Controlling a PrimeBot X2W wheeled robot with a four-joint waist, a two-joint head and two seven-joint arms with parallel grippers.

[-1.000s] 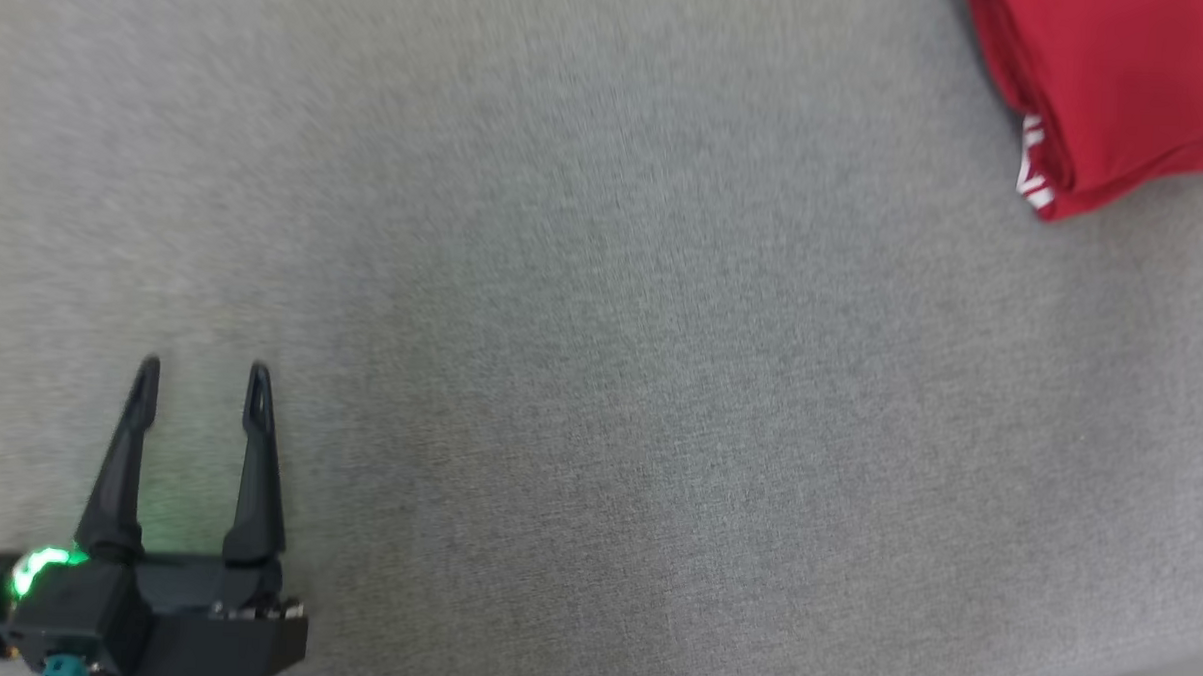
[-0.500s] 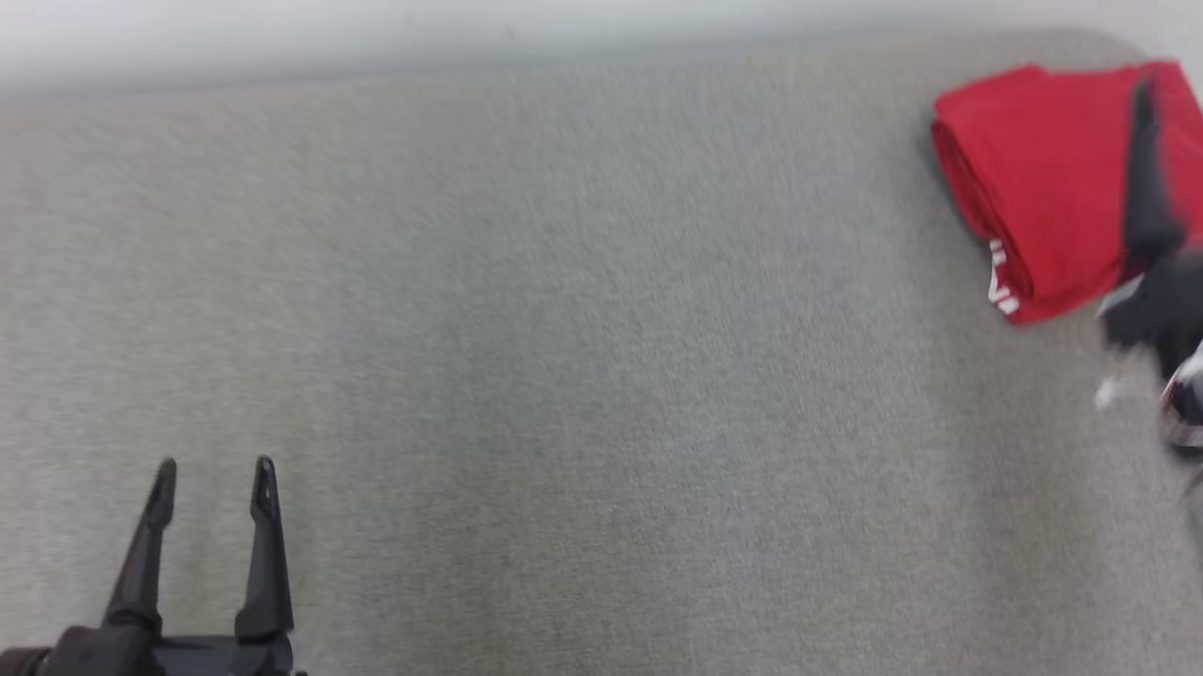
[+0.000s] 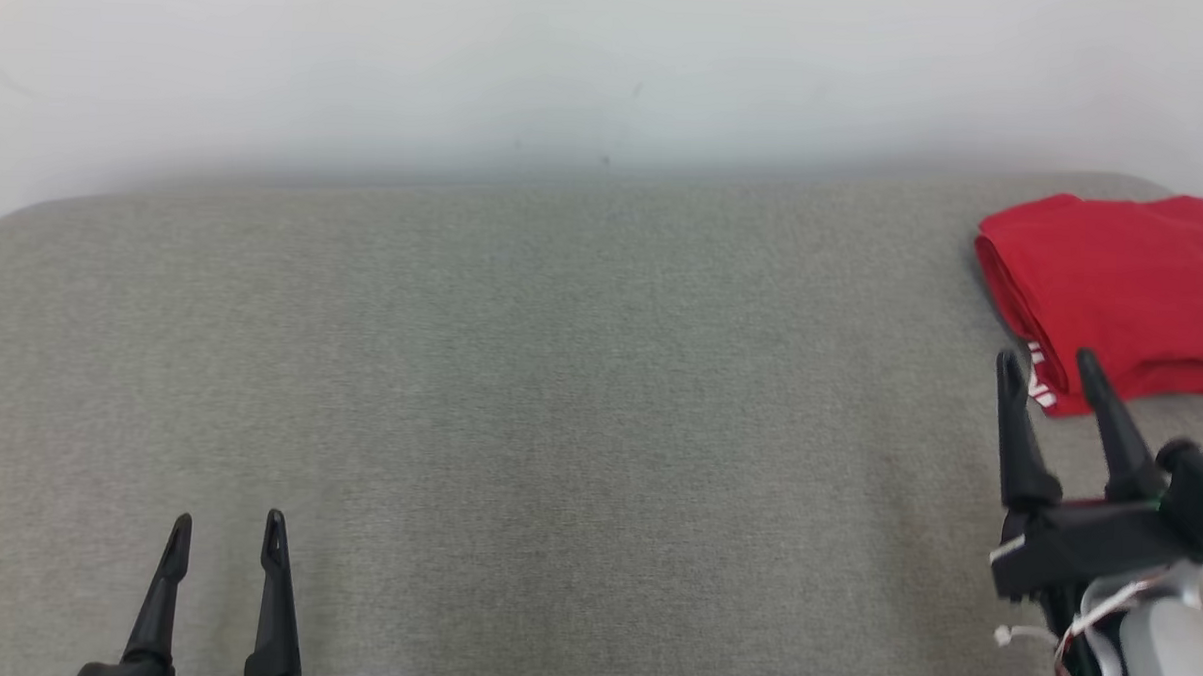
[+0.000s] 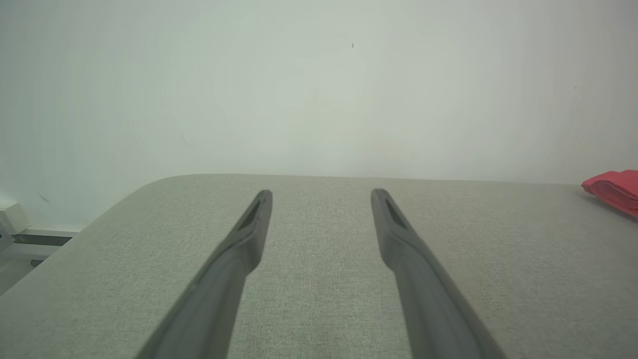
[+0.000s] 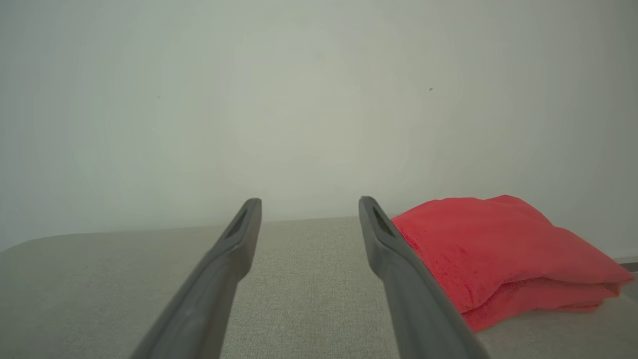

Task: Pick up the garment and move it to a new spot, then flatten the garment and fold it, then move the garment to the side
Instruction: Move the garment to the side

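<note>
Head view: the red garment lies folded in a thick pad at the far right corner of the grey fabric-covered desk, with a bit of white lettering showing on its near left fold. The right end effector is over the desk's right side, its two dark fingers spread wide with nothing between them. Their tips point at the garment's near edge, but they do not touch the cloth. The left end effector rises from the desk's near left part, also spread wide and empty. A pale wall runs behind the desk's far edge.

Left wrist view: the left end effector points across the desk toward the wall. Its fingers are wide apart over bare grey fabric and grip nothing. A corner of the garment shows at the desk's far right.

Right wrist view: the right end effector stands wide and empty over the desk. The garment rests on the desk just beyond and to the right of the right finger, which overlaps its left edge. Its stacked layers are visible along the near side.
</note>
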